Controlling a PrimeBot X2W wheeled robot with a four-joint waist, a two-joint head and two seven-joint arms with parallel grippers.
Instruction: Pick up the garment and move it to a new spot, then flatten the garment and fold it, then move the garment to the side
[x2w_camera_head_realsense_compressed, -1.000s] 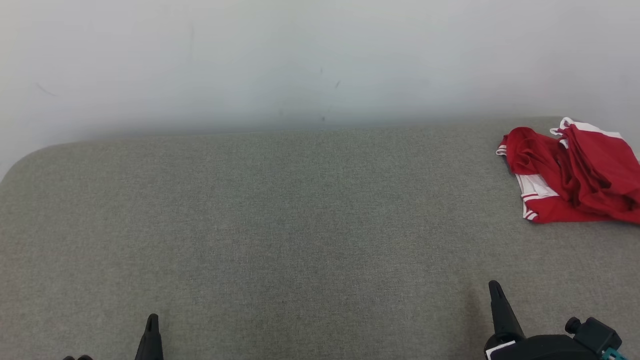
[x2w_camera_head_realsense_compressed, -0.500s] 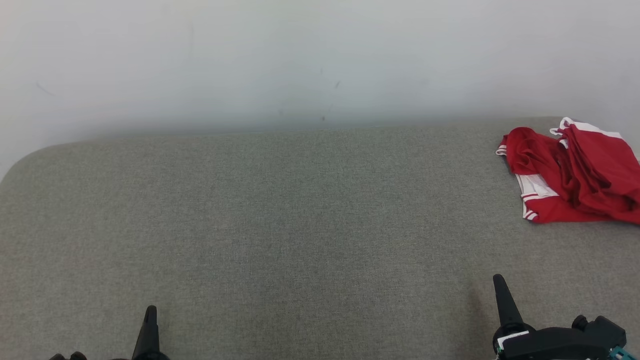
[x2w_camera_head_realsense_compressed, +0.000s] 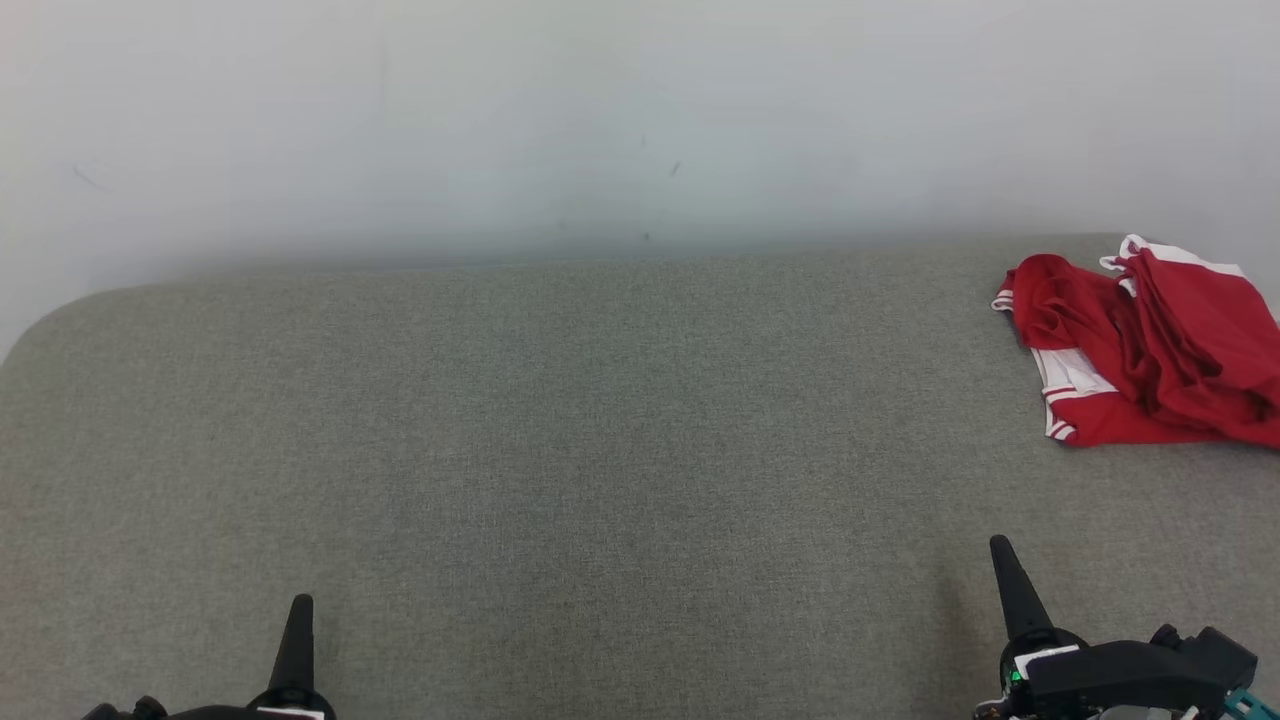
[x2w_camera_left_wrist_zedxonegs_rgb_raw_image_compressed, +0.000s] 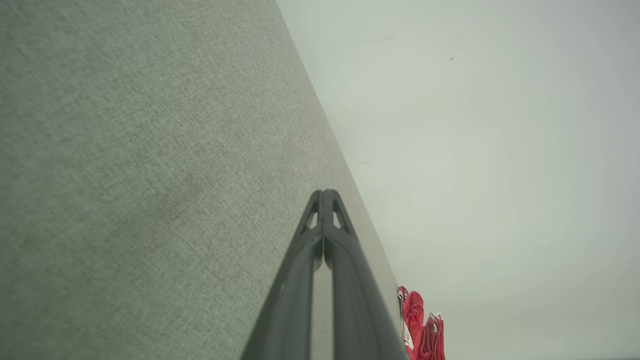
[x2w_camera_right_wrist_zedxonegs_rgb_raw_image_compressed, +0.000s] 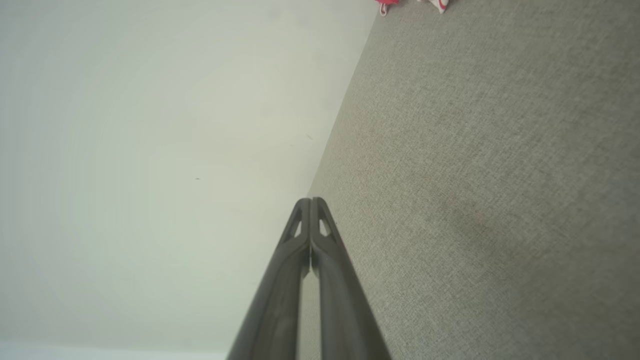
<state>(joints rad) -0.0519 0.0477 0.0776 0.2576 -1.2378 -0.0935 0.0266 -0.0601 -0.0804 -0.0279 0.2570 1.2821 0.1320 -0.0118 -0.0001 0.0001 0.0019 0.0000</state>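
Observation:
The garment (x2w_camera_head_realsense_compressed: 1150, 340) is red with white trim, crumpled in a heap at the far right of the grey fabric surface (x2w_camera_head_realsense_compressed: 600, 450); it also shows at the lower edge of the left wrist view (x2w_camera_left_wrist_zedxonegs_rgb_raw_image_compressed: 422, 325) and as a sliver at the top of the right wrist view (x2w_camera_right_wrist_zedxonegs_rgb_raw_image_compressed: 387, 4). My left gripper (x2w_camera_head_realsense_compressed: 300, 603) stands at the lower left, shut and empty, its fingers pressed together (x2w_camera_left_wrist_zedxonegs_rgb_raw_image_compressed: 324, 192). At the lower right my right gripper (x2w_camera_head_realsense_compressed: 998, 545) is shut and empty too (x2w_camera_right_wrist_zedxonegs_rgb_raw_image_compressed: 311, 200), well short of the garment.
A pale wall (x2w_camera_head_realsense_compressed: 600, 120) rises right behind the grey surface. The surface's left corner (x2w_camera_head_realsense_compressed: 60, 310) is rounded. The garment runs past the right edge of the head view.
Both grippers have moved a little forward over the surface, showing more of their bodies. The garment has not moved.

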